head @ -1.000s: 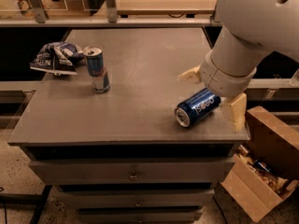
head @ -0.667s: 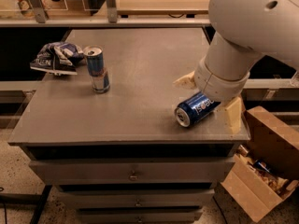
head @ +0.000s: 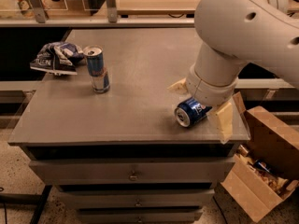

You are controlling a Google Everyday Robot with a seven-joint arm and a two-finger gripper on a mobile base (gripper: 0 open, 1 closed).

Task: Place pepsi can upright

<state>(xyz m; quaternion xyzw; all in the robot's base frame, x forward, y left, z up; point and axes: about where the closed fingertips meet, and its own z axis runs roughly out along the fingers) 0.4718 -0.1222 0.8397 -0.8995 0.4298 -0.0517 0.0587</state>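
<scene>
The pepsi can (head: 188, 113), dark navy with a silver top, lies on its side near the front right corner of the grey cabinet top (head: 135, 106), its top facing the front left. My gripper (head: 200, 103) hangs from the big white arm directly over the can. It is open, with one cream finger (head: 177, 85) behind and left of the can and the other (head: 224, 120) to its front right. The arm hides the can's rear part.
A slimmer blue-and-silver can (head: 97, 69) stands upright at the left. A wrinkled blue-and-white snack bag (head: 55, 58) lies beside it at the left edge. An open cardboard box (head: 264, 167) sits on the floor at the right. Drawers are below the top.
The arm has come lower and a little to the left, so the fingers now straddle the can and cover more of it. The can still lies on its side.
</scene>
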